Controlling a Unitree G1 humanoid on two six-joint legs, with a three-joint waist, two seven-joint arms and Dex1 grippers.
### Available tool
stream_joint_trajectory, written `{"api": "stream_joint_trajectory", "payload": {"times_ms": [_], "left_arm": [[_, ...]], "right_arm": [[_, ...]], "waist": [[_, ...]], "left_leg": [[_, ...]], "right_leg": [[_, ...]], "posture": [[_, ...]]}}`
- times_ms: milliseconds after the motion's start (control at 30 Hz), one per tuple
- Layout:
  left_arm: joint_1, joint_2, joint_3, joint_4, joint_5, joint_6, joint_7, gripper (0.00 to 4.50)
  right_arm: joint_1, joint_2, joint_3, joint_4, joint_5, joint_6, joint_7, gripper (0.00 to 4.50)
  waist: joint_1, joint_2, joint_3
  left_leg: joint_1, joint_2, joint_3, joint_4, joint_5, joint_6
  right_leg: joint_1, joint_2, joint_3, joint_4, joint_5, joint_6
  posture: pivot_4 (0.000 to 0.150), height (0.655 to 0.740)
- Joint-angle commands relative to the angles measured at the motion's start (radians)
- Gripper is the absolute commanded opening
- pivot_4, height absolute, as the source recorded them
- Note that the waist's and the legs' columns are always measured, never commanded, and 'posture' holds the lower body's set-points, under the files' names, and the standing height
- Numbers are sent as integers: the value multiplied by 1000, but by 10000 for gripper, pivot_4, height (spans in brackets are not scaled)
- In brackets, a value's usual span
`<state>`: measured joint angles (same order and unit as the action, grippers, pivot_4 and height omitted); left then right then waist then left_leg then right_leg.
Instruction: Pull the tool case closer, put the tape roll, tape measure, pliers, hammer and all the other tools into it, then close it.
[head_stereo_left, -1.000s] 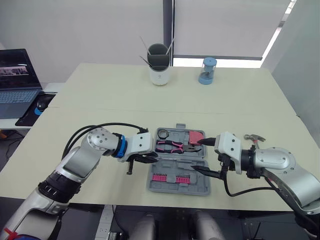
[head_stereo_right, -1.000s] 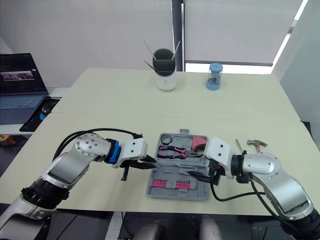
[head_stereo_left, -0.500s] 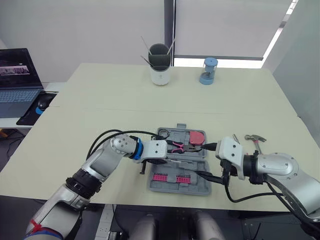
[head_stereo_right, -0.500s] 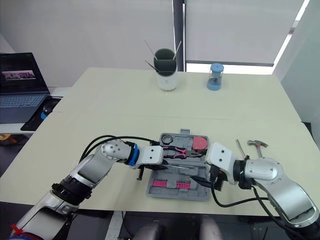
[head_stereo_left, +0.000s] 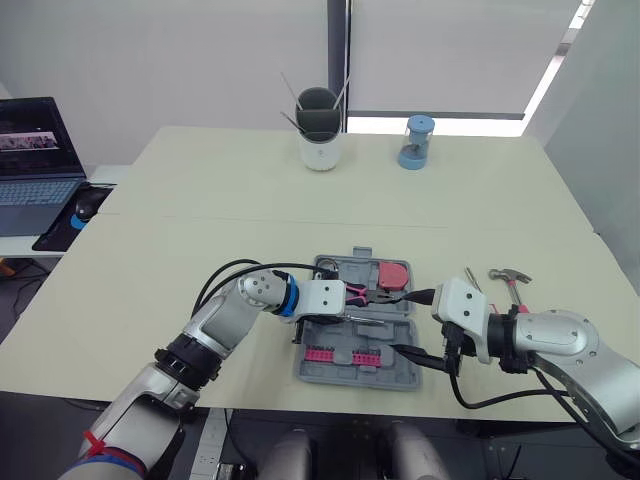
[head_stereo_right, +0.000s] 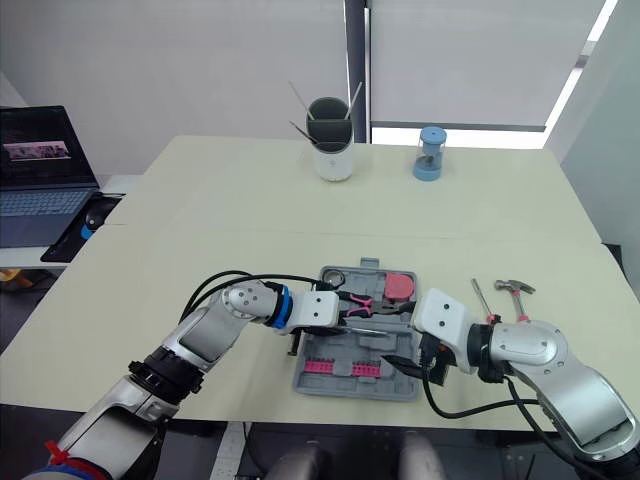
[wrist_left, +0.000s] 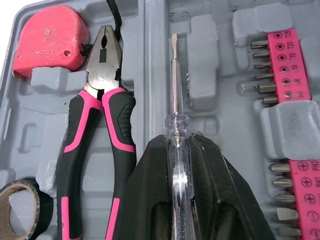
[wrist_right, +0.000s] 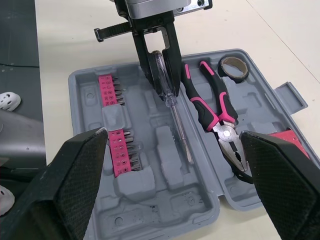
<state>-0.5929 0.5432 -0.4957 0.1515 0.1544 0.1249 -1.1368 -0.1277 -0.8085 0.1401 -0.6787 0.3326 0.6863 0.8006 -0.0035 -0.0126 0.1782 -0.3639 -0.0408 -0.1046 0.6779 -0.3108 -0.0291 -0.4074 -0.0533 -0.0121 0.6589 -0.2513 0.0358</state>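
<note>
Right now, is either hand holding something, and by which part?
The left hand grips the clear-handled slotted screwdriver by its handle; the right hand is open, holding nothing.

free: table (head_stereo_left: 250, 200) btw case (wrist_right: 165, 200) & cup (head_stereo_left: 319, 140) | obst: pliers (wrist_left: 97, 125) beside L gripper (wrist_left: 177, 150), R gripper (head_stereo_left: 402, 322) at case edge

We list: tool case (wrist_left: 215, 130), matt grey moulded plastic; pliers (wrist_left: 100, 80), dull steel head, smooth pink-and-black grips; screwdriver (wrist_left: 177, 135), clear glossy plastic handle, bright metal shaft; table (head_stereo_left: 200, 190), smooth matt cream top.
</note>
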Motion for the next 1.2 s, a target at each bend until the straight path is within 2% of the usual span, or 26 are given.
{"api": "stream_joint_trajectory", "payload": {"times_ms": [33,600,667,767,1100,1200], "left_arm": [[-13,-10,-1,-8,11,-17,1,2261],[1,-38,-15,-3,37,-6,12,2261],[1,-40,-11,-6,35,-7,15,9786],[11,-40,-4,-37,16,14,1,18484],[10,-33,10,-68,3,15,1,18484],[13,-34,11,-63,-4,16,5,12455]], "right_arm": [[-1,-10,-24,-39,4,-2,-7,45000],[-13,-9,-12,-19,-9,-10,-12,45000],[-15,-6,-9,-18,-10,-11,-14,45000],[-20,1,-7,-17,-8,-9,-19,45000],[-25,1,0,-7,-13,-17,-16,45000],[-28,2,3,-1,-16,-21,-13,45000]], "waist": [[0,0,0],[0,0,0],[0,0,0],[0,0,0],[0,0,0],[0,0,0]], "left_leg": [[0,0,0,0,0,0],[0,0,0,0,0,0],[0,0,0,0,0,0],[0,0,0,1,0,0],[0,0,0,1,0,0],[0,0,0,1,0,0]], "right_leg": [[0,0,0,0,0,0],[0,0,0,1,0,0],[0,0,0,1,0,0],[0,0,0,1,0,0],[0,0,0,2,0,0],[0,0,0,2,0,0]], "posture": [[1500,7400],[1500,7400],[1500,7400],[1500,7400],[1500,7400],[1500,7400]]}}
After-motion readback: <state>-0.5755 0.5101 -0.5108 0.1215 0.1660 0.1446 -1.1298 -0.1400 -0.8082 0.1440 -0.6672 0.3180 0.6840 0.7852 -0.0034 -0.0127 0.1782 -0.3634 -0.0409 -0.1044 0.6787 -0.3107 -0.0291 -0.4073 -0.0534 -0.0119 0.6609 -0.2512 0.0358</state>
